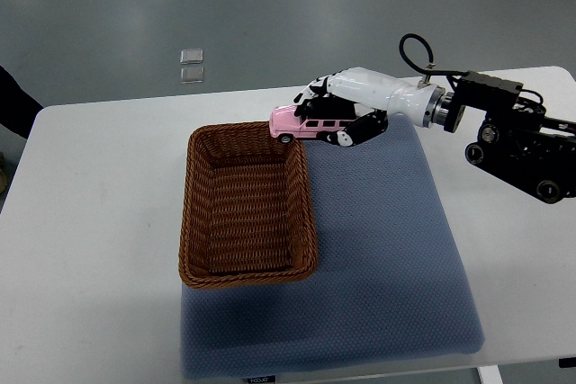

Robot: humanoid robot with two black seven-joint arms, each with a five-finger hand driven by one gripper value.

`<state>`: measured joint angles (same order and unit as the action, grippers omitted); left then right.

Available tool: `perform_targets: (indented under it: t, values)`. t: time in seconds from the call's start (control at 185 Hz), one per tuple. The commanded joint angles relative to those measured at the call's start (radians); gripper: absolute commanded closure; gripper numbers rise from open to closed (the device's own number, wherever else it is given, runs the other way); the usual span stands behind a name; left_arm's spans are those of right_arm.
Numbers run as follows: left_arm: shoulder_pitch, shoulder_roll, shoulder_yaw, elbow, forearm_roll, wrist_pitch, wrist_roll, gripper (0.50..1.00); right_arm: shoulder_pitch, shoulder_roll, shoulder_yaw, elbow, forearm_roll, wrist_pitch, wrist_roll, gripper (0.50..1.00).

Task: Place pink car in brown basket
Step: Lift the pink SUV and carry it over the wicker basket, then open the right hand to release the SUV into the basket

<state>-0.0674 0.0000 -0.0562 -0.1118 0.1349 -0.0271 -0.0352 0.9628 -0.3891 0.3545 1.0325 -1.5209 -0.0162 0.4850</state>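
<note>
A white table (pixel 99 222) is seen from above, with a blue-grey mat (pixel 387 258) laid over its right-hand part. A brown woven basket (pixel 193 222) is set on the left edge of the mat, partly over the bare table top; its rectangular inside holds nothing. The right hand (pixel 346 110), white with black finger joints, is reached in from the right edge on a black arm (pixel 517 137) with a looped cable near the wrist. Its fingers are clamped on a pink car (pixel 306 121): the upper fingers (pixel 319 89) are curled over the roof and far side, while the thumb (pixel 360 130) is pressed along the near side. The car is held roughly level, its length running left to right, with its front end at the far right corner of the basket, just over the rim. Whether the wheels touch the rim cannot be told. Beyond the table, on the grey floor, two small clear square pieces (pixel 192 65) are lying one behind the other. A dark shape (pixel 13 105) is cut off by the left edge of the picture, beside the table's far left corner.
</note>
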Motion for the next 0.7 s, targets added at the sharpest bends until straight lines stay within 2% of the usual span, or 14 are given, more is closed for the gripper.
perform_targets:
  t: [0.0, 0.135, 0.378, 0.416, 0.464, 0.48, 0.486, 0.491, 0.507, 0.513, 0.545, 0.604, 0.642, 0.696]
  values:
    - [0.0, 0.0, -0.001, 0.0, 0.0, 0.001, 0.0, 0.5, 0.002, 0.081, -0.038, -0.015, -0.002, -0.001, -0.002, 1.0]
    - [0.0, 0.0, -0.001, 0.0, 0.0, 0.0, 0.0, 0.5, 0.011, 0.174, -0.088, -0.078, -0.009, -0.011, 0.0, 1.0]
    - [0.0, 0.0, -0.001, 0.0, 0.0, 0.001, 0.0, 0.5, -0.001, 0.226, -0.101, -0.103, -0.012, -0.015, -0.003, 1.0]
    - [0.0, 0.0, -0.001, 0.0, 0.0, 0.0, 0.0, 0.5, -0.003, 0.226, -0.106, -0.103, -0.012, -0.016, -0.003, 0.928]
    - [0.001, 0.0, -0.001, 0.0, 0.0, 0.001, 0.0, 0.5, -0.001, 0.225, -0.108, -0.106, -0.012, -0.019, -0.003, 0.875]
    - [0.001, 0.0, -0.001, 0.0, 0.0, 0.001, 0.0, 0.5, -0.001, 0.225, -0.108, -0.106, -0.009, -0.022, -0.003, 0.83]
    - [0.001, 0.0, -0.001, 0.0, 0.0, 0.001, 0.0, 0.5, -0.001, 0.225, -0.108, -0.106, -0.009, -0.022, -0.003, 0.83]
    - [0.0, 0.0, -0.001, 0.0, 0.0, 0.0, 0.0, 0.5, -0.001, 0.225, -0.108, -0.106, -0.009, -0.025, -0.003, 0.804]
    - [0.001, 0.0, -0.001, 0.0, 0.0, 0.0, 0.0, 0.5, -0.001, 0.223, -0.108, -0.106, -0.007, -0.027, -0.003, 0.781]
    - [0.001, 0.0, -0.001, 0.0, 0.0, 0.0, 0.0, 0.5, -0.001, 0.223, -0.108, -0.106, -0.007, -0.028, -0.003, 0.757]
    - [0.001, 0.0, -0.001, 0.0, 0.0, 0.0, 0.0, 0.5, -0.001, 0.223, -0.108, -0.108, -0.007, -0.038, -0.003, 0.701]
    - [0.0, 0.0, -0.001, 0.0, 0.0, 0.0, 0.0, 0.5, -0.001, 0.223, -0.108, -0.109, -0.005, -0.054, -0.005, 0.656]
    - [0.001, 0.0, -0.001, 0.0, 0.0, 0.0, 0.0, 0.5, -0.001, 0.223, -0.108, -0.111, -0.004, -0.062, -0.006, 0.605]
    - [0.001, 0.0, -0.001, 0.0, 0.0, 0.0, 0.0, 0.5, -0.001, 0.222, -0.108, -0.111, -0.002, -0.062, -0.005, 0.599]
